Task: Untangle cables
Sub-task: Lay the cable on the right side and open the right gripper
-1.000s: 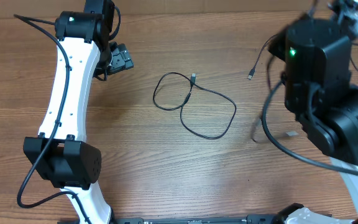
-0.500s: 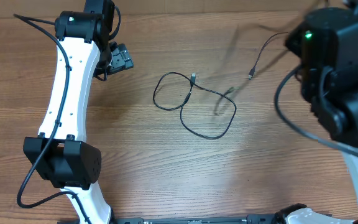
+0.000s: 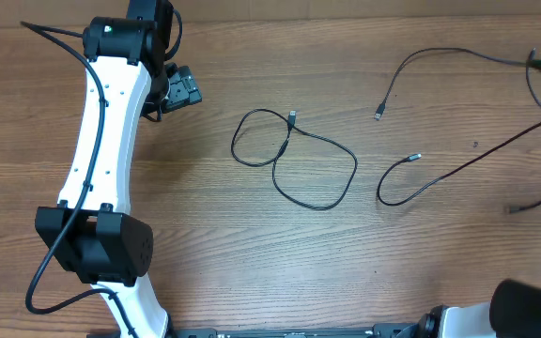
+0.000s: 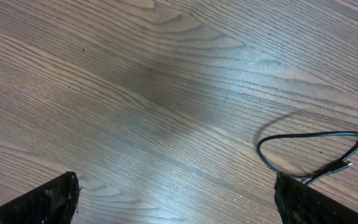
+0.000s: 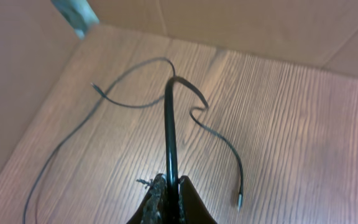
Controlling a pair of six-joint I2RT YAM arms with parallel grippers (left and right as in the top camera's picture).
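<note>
1. The left fingers (image 4: 42, 202) were spread wide, holding nothing, above the brown wooden tabletop (image 4: 135, 93).
2. The right fingers (image 5: 156, 198) were clamped on a thin black cable (image 5: 169, 124).
3. A looped black cable (image 3: 294, 160) lay mid-tabletop.

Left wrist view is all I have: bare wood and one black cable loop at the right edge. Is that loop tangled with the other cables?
Observer: It seems not. Overhead, the looped cable lies alone mid-table and crosses only itself.
Operator: Is the right gripper holding anything?
Observer: Yes. The right wrist view shows the right gripper shut on the held cable, which runs up and away from it over the wood.
Operator: What is nearest to my loop?
Observer: Overhead, the bend of the held cable lies just right of the loop, apart from it.
</note>
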